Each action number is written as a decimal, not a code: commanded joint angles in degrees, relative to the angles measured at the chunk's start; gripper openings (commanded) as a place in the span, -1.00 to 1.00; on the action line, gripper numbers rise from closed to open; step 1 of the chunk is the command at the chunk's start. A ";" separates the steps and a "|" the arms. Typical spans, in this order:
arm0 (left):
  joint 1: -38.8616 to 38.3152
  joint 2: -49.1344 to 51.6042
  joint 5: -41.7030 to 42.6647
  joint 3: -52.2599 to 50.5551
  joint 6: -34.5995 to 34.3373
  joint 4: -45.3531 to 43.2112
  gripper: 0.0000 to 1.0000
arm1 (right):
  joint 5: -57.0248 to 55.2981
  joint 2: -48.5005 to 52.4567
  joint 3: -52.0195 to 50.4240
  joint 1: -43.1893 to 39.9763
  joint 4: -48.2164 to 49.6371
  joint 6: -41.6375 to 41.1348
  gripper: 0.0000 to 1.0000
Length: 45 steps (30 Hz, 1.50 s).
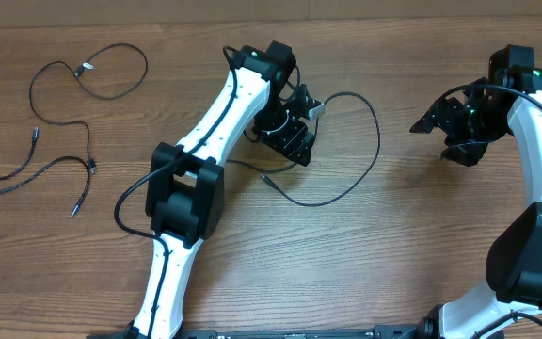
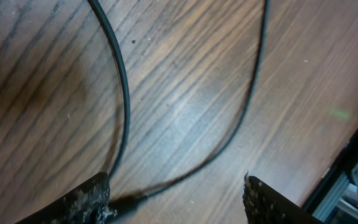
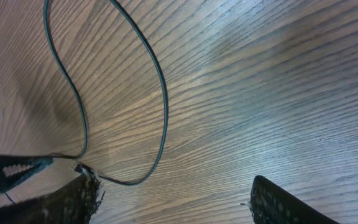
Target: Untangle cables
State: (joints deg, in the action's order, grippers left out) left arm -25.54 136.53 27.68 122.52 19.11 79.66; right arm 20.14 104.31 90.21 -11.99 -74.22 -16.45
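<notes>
My left gripper (image 2: 176,194) stood wide open. The plug end of the looped cable (image 1: 378,132) lay on the table below the fingers, unclamped. That cable bowed out toward my right across the table (image 1: 422,245), with its free end pointing back left. The other cables (image 1: 64,158) sprawled well apart at far left. My right gripper (image 3: 176,198) hung open and empty.

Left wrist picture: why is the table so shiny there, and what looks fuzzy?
Left wrist view: light glares pale off the wooden table, the left end effector's fingertips are blurred, the cable is sharper. Right wrist view: a similar pale sheen. Overhead view: even light.
</notes>
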 commanded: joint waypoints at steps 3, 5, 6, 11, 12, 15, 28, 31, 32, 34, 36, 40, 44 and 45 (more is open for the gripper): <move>-0.42 3.69 0.87 -0.24 1.88 -0.13 0.33 | 0.28 -0.24 1.36 -0.31 0.13 0.48 0.54; -0.42 4.48 0.85 -0.28 1.88 -0.15 0.33 | 0.28 -0.26 1.36 -0.31 0.13 0.48 0.54; -0.42 4.70 0.85 -0.28 1.88 -0.35 0.33 | 0.28 -0.26 1.36 -0.31 0.13 0.48 0.54; -0.48 6.38 0.85 -0.66 0.98 -2.71 0.29 | 0.28 -0.24 1.36 -0.31 0.20 0.46 0.54; -0.52 6.62 0.83 -0.66 0.15 -3.39 0.27 | 0.28 -0.24 1.36 -0.31 0.22 0.48 0.54; -0.98 6.62 0.81 -0.66 -0.11 -4.81 0.22 | 0.28 -0.26 1.36 -0.31 0.20 0.48 0.54; -3.37 6.62 -2.23 -4.83 -1.16 -7.76 0.12 | 0.28 -0.26 1.36 -0.31 0.20 0.50 0.54; -3.41 6.62 -2.19 -6.99 -1.38 -8.81 0.03 | 0.28 -0.24 1.36 -0.31 0.20 0.50 0.54; -3.41 6.62 -2.19 -7.76 -1.77 -9.25 0.01 | 0.28 -0.26 1.36 -0.31 0.20 0.50 0.54; -3.41 6.62 -2.21 -8.96 -2.64 -9.94 -0.20 | 0.28 -0.24 1.36 -0.31 0.20 0.48 0.54; -3.41 6.62 -2.38 -9.57 -3.93 -10.56 -0.50 | 0.26 -0.24 1.36 -0.31 0.20 0.50 0.54; -3.06 6.27 -2.80 -8.44 -7.67 -10.67 -0.92 | 0.26 -0.24 1.36 -0.31 0.20 0.50 0.54; -1.81 4.33 -2.78 -3.39 -11.13 -9.42 -0.92 | 0.26 -0.26 1.36 -0.31 0.15 0.50 0.54; -1.53 3.54 -2.89 -1.99 -11.58 -9.22 -0.92 | 0.28 -0.26 1.36 -0.31 0.15 0.50 0.54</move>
State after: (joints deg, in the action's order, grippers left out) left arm -28.36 140.99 26.98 116.22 11.38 70.24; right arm 20.14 104.31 90.21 -11.99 -74.19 -16.45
